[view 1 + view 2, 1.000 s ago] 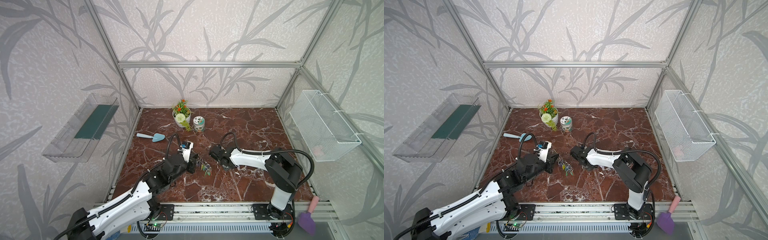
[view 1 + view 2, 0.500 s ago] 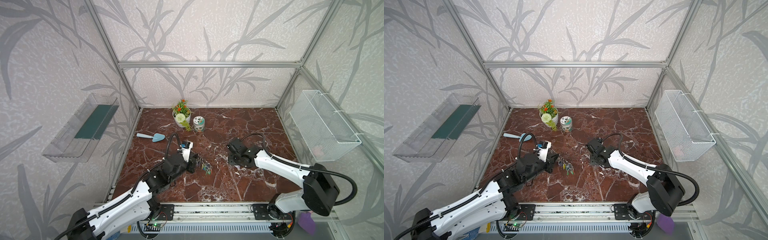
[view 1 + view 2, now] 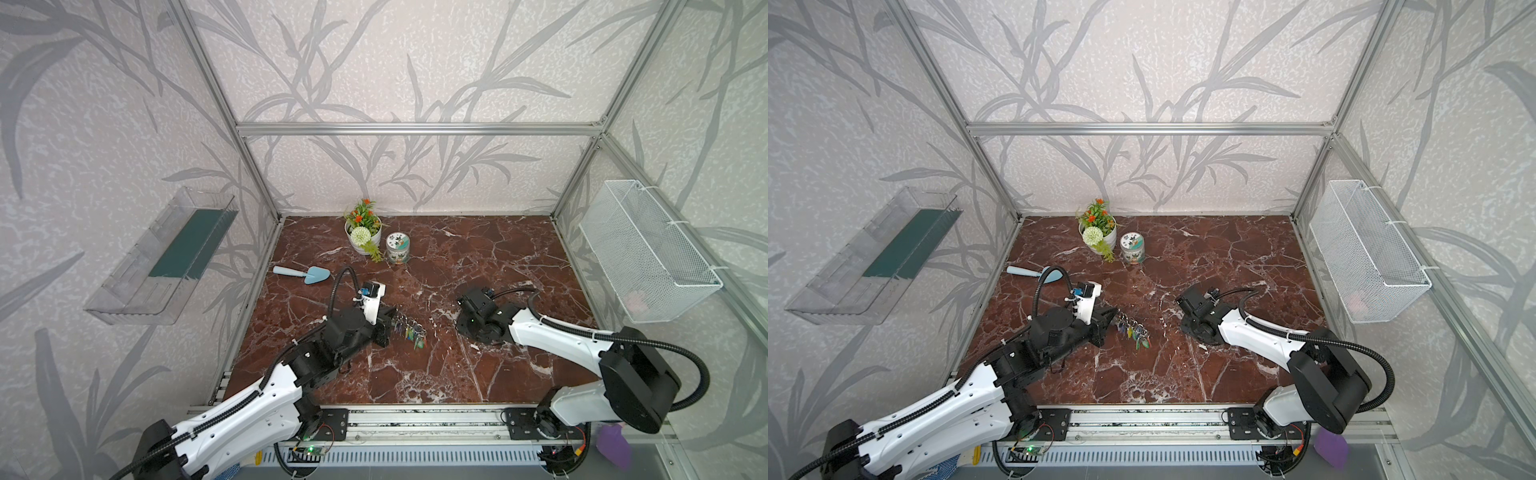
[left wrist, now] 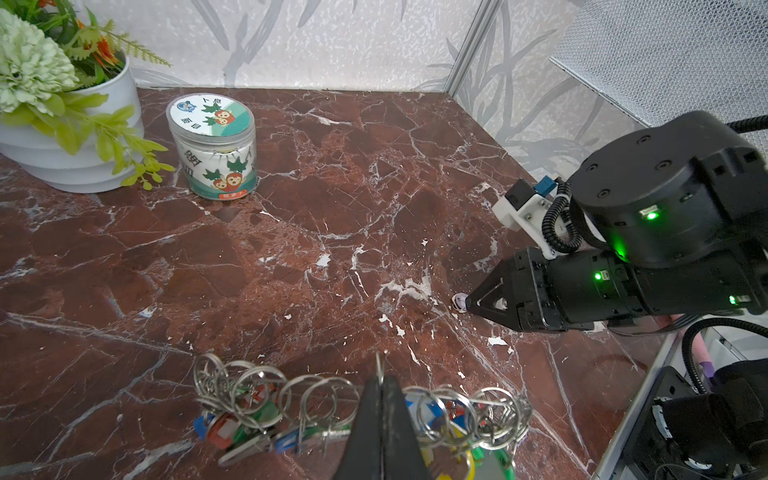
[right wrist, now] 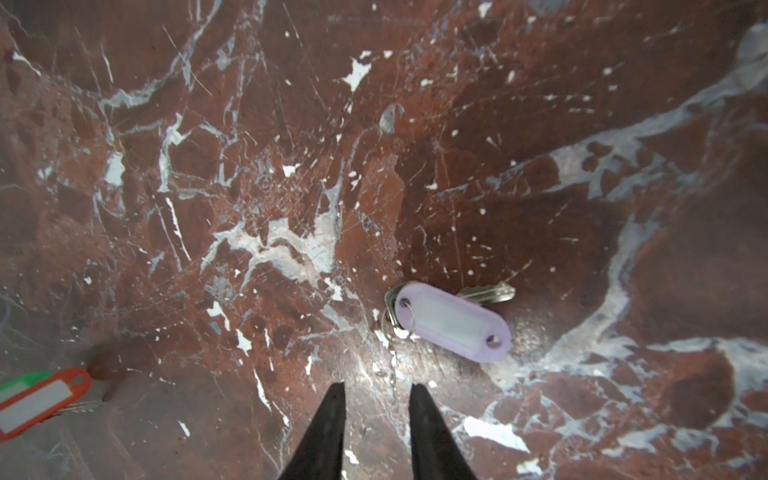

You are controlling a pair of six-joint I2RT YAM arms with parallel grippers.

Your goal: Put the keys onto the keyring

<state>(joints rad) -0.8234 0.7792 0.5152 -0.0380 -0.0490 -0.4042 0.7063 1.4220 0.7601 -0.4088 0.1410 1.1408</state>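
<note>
Right gripper (image 5: 377, 392): both black fingers (image 5: 330, 419) stand spread, with bare marble table (image 5: 249, 166) showing in the gap and nothing pinched

The keys (image 5: 451, 322) lie flat on the marble just ahead of the tips and off to one side, past the line of the nearer finger. They are not between the fingers and not touching them. Lilac tag uppermost; the little split ring is at the end closest to the fingers, and the metal blade pokes out from under the far end

In the left wrist view the right gripper (image 4: 469, 305) sits low, nose nearly on the table; the keys (image 4: 459, 302) show only as a pale scrap right at its tip

Left gripper (image 4: 380, 382): fingers pressed together on a thin metal edge of the keyring (image 4: 291, 403), whose small rings and coloured tags fan out to both sides

In both top views the keyring (image 3: 409, 330) (image 3: 1133, 330) sits at the left gripper's nose, with a stretch of bare marble between it and the right arm

An orange-red tag (image 5: 41, 399) shows at the edge of the right wrist view, well apart from the keys
</note>
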